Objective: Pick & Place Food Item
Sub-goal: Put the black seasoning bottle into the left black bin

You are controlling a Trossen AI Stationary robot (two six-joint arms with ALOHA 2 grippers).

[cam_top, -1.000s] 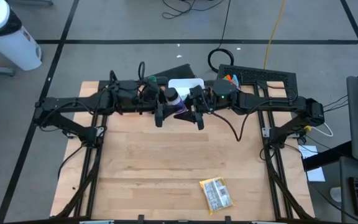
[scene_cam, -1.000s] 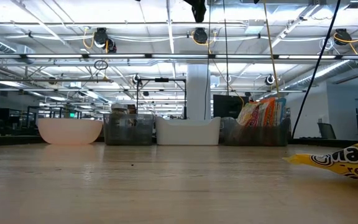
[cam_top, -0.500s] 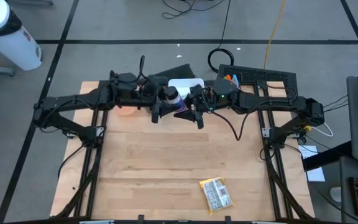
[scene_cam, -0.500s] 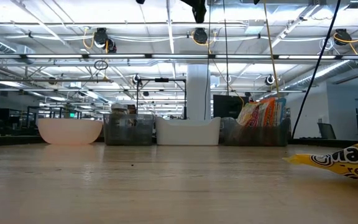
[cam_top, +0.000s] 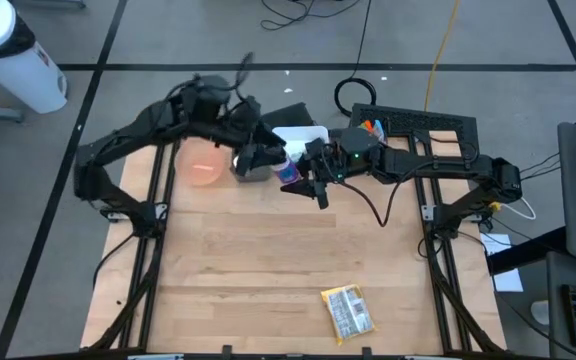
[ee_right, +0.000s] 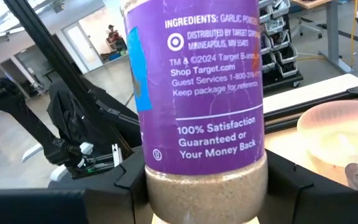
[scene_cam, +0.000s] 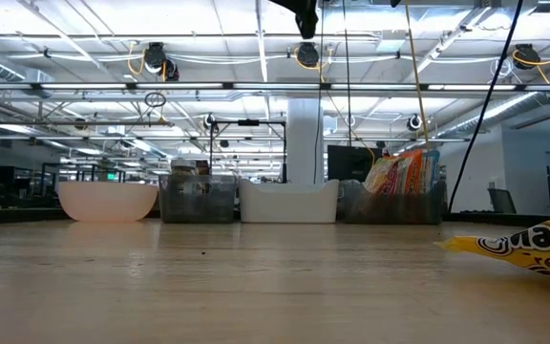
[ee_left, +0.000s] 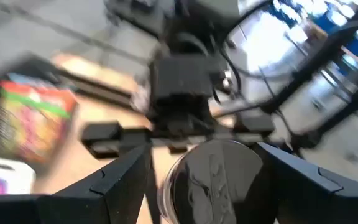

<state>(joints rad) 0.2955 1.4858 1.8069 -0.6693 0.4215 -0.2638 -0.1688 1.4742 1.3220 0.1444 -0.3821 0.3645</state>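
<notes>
right end effector (cam_top: pixel 290 176): closed on the spice jar (ee_right: pixel 197 112), its two dark fingers (ee_right: pixel 126 186) pressed to either side of the jar's lower body; the jar stands upright between them, purple label facing the wrist camera, pale powder visible below the label.
right arm: reaches in from the right side of the bench (cam_top: pixel 268 260), stretched leftward along the far edge, wrist near the middle of the far side.
left end effector (cam_top: pixel 253 160): spread wide, holding nothing; its fingers (ee_left: pixel 123 180) stand apart on either side of the jar's dark lid (ee_left: pixel 213 174) without touching it, as far as the blurred wrist view lets me tell.
left arm: comes from the left side, elbow raised and bent back beyond the far edge, wrist just left of the right end effector.
spice jar position: at the far middle of the bench, lifted in the right end effector, between the two wrists.
pink bowl (cam_top: pixel 204 170): on the far left part of the bench, just left of the left end effector.
white bin (cam_top: pixel 303 136): at the far edge, behind the two end effectors.
yellow snack packet (cam_top: pixel 348 311): lying flat near the front right of the bench, well apart from both arms.
</notes>
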